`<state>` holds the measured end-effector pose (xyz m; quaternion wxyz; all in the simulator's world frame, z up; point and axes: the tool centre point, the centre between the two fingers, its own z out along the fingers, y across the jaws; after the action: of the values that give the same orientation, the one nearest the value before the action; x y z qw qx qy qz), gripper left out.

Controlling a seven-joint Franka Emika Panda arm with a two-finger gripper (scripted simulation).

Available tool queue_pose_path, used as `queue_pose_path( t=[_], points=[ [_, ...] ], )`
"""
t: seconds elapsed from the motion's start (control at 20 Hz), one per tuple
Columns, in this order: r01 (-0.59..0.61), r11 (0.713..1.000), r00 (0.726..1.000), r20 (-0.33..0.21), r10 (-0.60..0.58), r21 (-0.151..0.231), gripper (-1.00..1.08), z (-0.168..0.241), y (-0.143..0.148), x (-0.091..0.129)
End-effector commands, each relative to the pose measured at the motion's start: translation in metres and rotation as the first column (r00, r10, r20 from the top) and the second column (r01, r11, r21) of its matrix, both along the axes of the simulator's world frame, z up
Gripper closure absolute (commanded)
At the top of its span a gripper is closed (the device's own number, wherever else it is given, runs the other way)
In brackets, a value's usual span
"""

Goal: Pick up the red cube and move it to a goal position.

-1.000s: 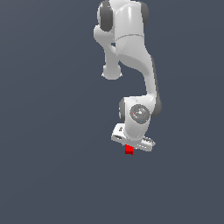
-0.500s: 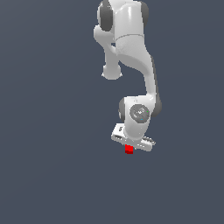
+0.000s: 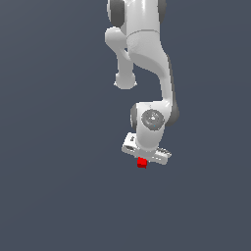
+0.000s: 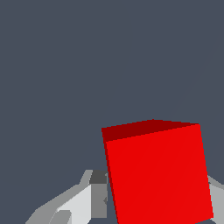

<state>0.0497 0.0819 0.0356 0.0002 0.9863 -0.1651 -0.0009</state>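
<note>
Exterior view shows the white arm reaching down from the top of the picture, its wrist bent so that the claw points downward over the plain dark grey surface. The red cube sits right at the claw's tip, just under the pale bar of the hand, and looks much narrower than that bar. No edge or corner of the surface appears in either picture, so the cube's place relative to it cannot be given that way; it lies a little below the middle of the exterior view, slightly toward that view's right. Whether the cube rests on the surface or is off it cannot be told.

Wrist view has the red cube very near the camera, filling much of the picture, tilted slightly, with a darker face above a bright one. Grey-white fingers show on both sides of it, pressed close against its faces, so the claw is closed narrowly around the cube. Behind it lies only the same grey surface.
</note>
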Motion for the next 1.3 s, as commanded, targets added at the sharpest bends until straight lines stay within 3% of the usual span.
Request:
queue_pose_path(
  t=[0.0, 0.85, 1.25],
  points=[
    [0.000, 1.000, 1.000, 0.001, 0.000, 0.000, 1.08, 0.008, -0.006, -0.007],
    [0.001, 1.000, 1.000, 0.002, -0.001, 0.001, 1.08, 0.094, -0.069, -0.092],
    [0.001, 1.000, 1.000, 0.002, -0.001, 0.001, 1.08, 0.124, -0.091, -0.119]
  ],
)
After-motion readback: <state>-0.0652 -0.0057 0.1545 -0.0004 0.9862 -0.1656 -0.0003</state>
